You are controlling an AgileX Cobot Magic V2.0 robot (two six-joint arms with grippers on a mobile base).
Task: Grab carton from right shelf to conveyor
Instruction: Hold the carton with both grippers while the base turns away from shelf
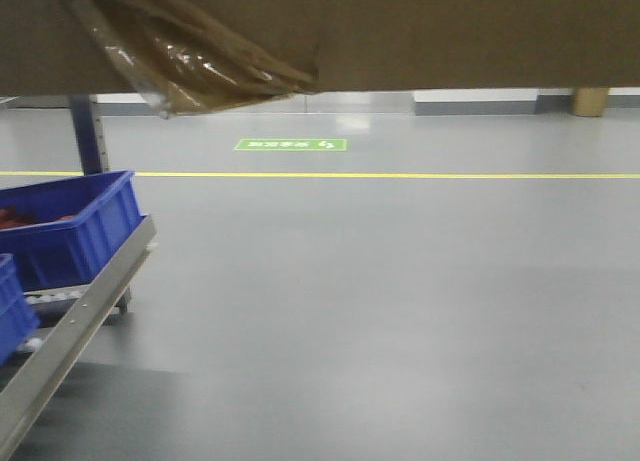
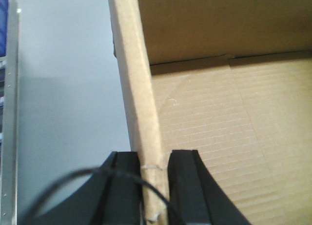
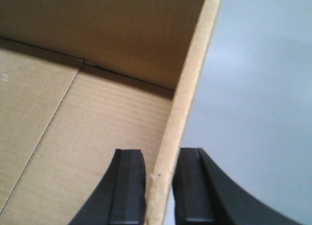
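Your left gripper (image 2: 153, 159) is clamped on the carton (image 2: 234, 127). Its 2 black fingers (image 2: 122, 181) press either side of the carton's left wall, 1 finger outside and 1 inside. A thin black cable (image 2: 63, 178) loops across the outer finger.

Your right gripper (image 3: 160, 159) is clamped likewise on the carton's right wall. The wall edge stands upright between the pads, 1 pad inside the open box and 1 outside.

Ahead of each gripper you see the carton's bare corrugated floor and its far wall. Nothing shows inside it.

In the front view the carton fills the top of the frame, clear of the grey floor (image 1: 400, 311). A strip of loose brown tape (image 1: 190, 61) hangs from its lower edge.

The conveyor (image 1: 90, 301) lies below the carton, off to the left-gripper side and apart from it. A blue bin (image 1: 70, 226) sits on it. Its rail also shows at the left edge of the left wrist view, beyond the gripped wall.
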